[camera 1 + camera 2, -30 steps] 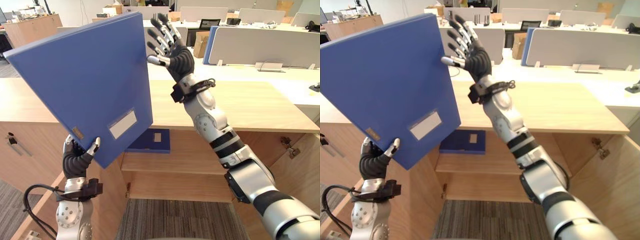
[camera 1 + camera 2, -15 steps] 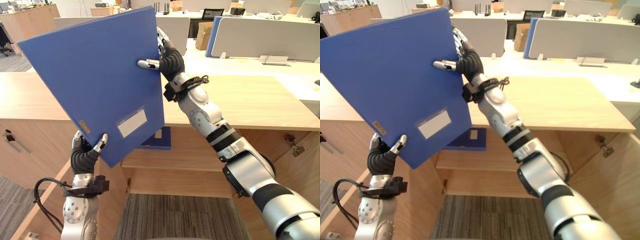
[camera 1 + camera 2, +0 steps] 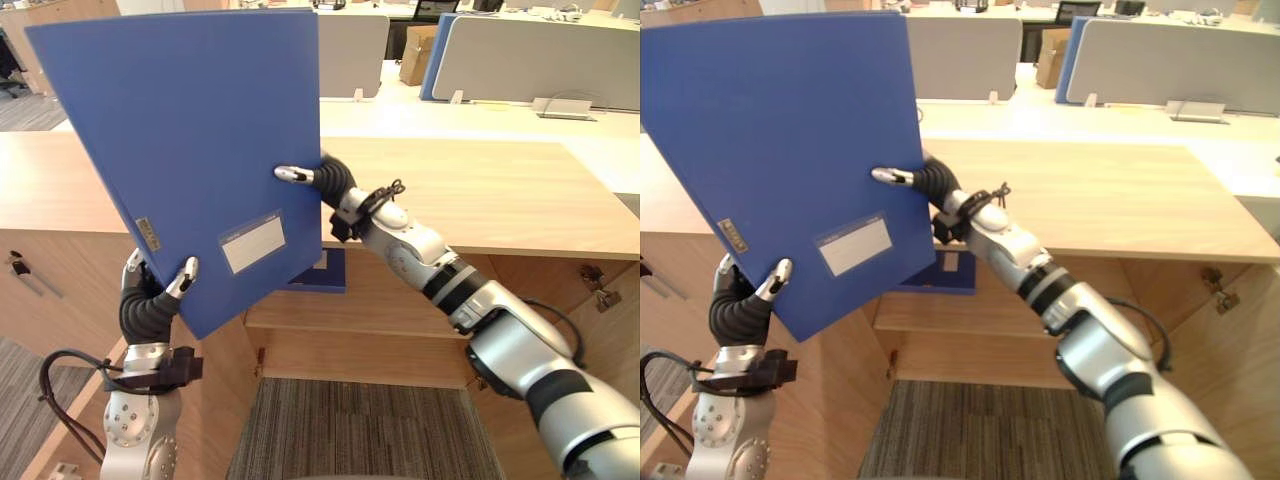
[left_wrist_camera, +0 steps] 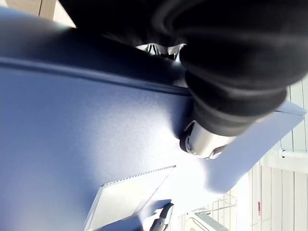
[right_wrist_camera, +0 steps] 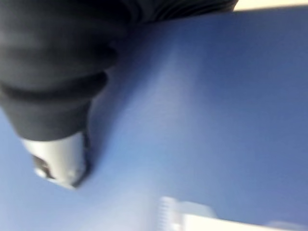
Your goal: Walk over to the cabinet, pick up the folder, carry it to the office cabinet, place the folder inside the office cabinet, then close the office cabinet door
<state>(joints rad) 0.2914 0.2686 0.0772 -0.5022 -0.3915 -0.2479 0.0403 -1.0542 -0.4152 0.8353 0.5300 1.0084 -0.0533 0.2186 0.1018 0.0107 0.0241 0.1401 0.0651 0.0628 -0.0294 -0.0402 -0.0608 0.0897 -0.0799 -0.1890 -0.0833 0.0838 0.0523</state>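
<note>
Folder (image 3: 190, 130) is hanging tilted before the open cabinet (image 3: 360, 335), left hand (image 3: 150, 310) pinching its lower corner and right hand (image 3: 335, 182) closing on its side edge; it is looking stiff, light and slick, probably favouring two-edge grips.

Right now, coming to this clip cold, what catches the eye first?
A large blue folder, held up tilted close before the head camera, covers much of the left half. The left hand grips its lower corner; the right hand is closing on its right edge, thumb on the front. Behind, a second blue folder lies flat on a shelf of the open wooden cabinet.
</note>
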